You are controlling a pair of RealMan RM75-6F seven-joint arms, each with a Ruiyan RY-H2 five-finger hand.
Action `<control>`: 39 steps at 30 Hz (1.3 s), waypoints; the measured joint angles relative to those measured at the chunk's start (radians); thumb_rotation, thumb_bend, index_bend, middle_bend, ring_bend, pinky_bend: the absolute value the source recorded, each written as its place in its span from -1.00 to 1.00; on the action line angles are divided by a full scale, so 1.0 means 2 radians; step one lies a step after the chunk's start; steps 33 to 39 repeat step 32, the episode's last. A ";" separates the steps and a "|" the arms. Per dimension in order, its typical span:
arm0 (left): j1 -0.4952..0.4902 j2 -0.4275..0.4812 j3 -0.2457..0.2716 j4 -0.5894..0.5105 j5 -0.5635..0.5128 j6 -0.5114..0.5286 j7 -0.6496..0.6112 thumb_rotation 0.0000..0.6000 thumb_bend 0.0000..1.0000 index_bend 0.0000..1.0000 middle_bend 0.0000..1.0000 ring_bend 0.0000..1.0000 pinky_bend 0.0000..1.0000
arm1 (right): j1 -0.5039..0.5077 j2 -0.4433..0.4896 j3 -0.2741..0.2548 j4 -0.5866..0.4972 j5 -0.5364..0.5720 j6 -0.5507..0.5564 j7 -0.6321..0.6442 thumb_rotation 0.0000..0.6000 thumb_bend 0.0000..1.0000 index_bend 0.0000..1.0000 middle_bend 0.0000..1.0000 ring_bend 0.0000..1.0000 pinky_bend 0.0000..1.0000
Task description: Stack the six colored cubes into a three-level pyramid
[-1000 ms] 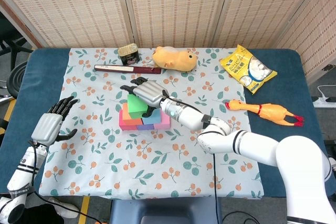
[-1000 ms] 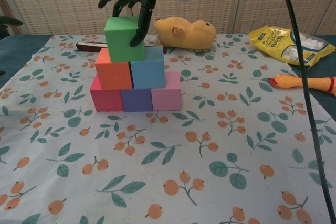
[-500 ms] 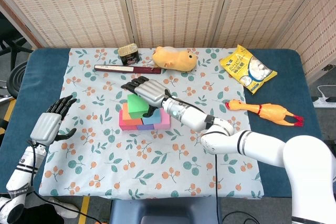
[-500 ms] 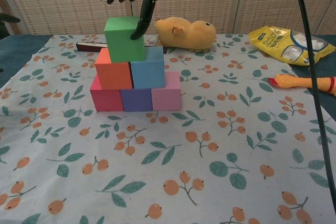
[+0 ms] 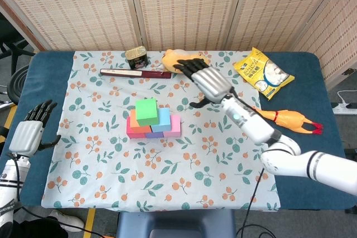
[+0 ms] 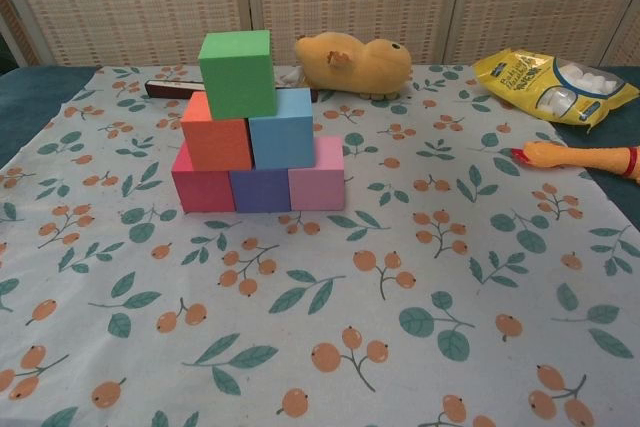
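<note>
Pyramid of cubes stands on the floral cloth left of centre: green cube on top, over orange and blue. Right hand is well apart, up and right near the yellow plush, fingers spread, holding nothing. Left hand is released too, off the surface's left edge.

I see 3 cubes side by side on the tablecloth, 2 cubes on them and 1 cube on top. Behind the stack lie a plush toy and a tin. My right hand hovers right of the stack, well apart.
</note>
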 measured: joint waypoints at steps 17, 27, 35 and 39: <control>0.113 0.030 0.042 -0.072 0.018 0.127 0.051 1.00 -0.40 -0.96 -1.00 -1.00 -0.76 | -0.332 0.033 -0.131 -0.002 -0.156 0.338 0.064 1.00 -0.98 -1.00 -1.00 -1.00 -0.95; 0.157 0.016 0.075 -0.104 0.066 0.174 0.086 1.00 -0.40 -0.96 -1.00 -1.00 -0.77 | -0.429 -0.020 -0.157 0.053 -0.204 0.414 0.121 1.00 -0.98 -1.00 -1.00 -1.00 -1.00; 0.157 0.010 0.071 -0.111 0.069 0.168 0.104 1.00 -0.40 -0.98 -1.00 -1.00 -0.77 | -0.448 -0.019 -0.157 0.049 -0.214 0.419 0.127 1.00 -0.96 -1.00 -1.00 -1.00 -1.00; 0.157 0.010 0.071 -0.111 0.069 0.168 0.104 1.00 -0.40 -0.98 -1.00 -1.00 -0.77 | -0.448 -0.019 -0.157 0.049 -0.214 0.419 0.127 1.00 -0.96 -1.00 -1.00 -1.00 -1.00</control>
